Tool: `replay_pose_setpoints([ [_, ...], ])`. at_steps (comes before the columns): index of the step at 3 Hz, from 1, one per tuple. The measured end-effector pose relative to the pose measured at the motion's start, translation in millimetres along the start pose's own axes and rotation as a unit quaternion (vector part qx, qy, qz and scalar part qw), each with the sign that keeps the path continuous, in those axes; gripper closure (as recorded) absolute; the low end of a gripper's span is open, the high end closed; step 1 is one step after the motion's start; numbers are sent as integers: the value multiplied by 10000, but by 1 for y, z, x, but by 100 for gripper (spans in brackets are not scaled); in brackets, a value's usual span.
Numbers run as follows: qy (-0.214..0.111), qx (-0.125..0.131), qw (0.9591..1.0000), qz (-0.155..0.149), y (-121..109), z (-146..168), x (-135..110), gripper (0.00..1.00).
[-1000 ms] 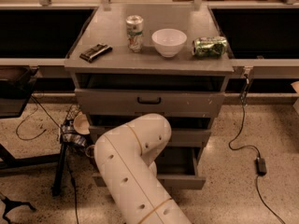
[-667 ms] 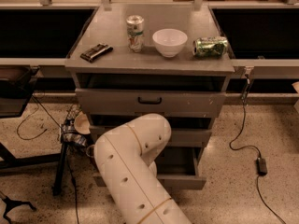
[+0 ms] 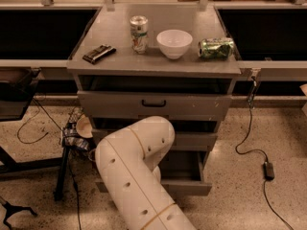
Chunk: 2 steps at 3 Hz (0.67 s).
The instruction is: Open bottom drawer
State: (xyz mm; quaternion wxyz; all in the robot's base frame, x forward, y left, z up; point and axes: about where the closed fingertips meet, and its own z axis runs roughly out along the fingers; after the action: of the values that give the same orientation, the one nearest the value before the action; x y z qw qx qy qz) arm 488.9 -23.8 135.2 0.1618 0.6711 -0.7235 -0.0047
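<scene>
Three grey drawers sit stacked under the table (image 3: 120, 63), and the white arm (image 3: 139, 147) bends across their left and centre. The jaws are out of sight behind that elbow, low at the front of the stack, so I can't tell if they're spread or pressed together.

- bottom drawer (image 3: 192, 188): lowest tier, at about the level where the jaws are hidden. It's pulled out well past the two fronts above, with its dark inside showing on the right. The arm covers its handle.
- middle drawer (image 3: 196, 140): one tier up from the jaws' spot. Only the right part of its front shows, set back from the bottom drawer front.
- top drawer (image 3: 192, 104): tallest front, above the elbow. It has a black loop handle (image 3: 153, 103) at centre, white scuffs, and a dark gap between it and the table top.

On the table, well above and behind the jaws' spot:
- drink can (image 3: 139, 34): upright, up and slightly left.
- white bowl (image 3: 174, 43): just right of that can, apart from it.
- green can (image 3: 217, 48): lying on its side, up and to the right, near the table's right edge.
- dark flat bar (image 3: 99, 53): up and to the left.

On the speckled floor, a black cable with a power brick (image 3: 268, 170) lies far right of the jaws' spot. A black stand leg (image 3: 62, 171) is to the left.
</scene>
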Motion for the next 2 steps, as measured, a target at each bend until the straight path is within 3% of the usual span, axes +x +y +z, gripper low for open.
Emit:
replay_pose_setpoints([
  [2,-79,157,9998,-15,-4,-7,-1,0],
])
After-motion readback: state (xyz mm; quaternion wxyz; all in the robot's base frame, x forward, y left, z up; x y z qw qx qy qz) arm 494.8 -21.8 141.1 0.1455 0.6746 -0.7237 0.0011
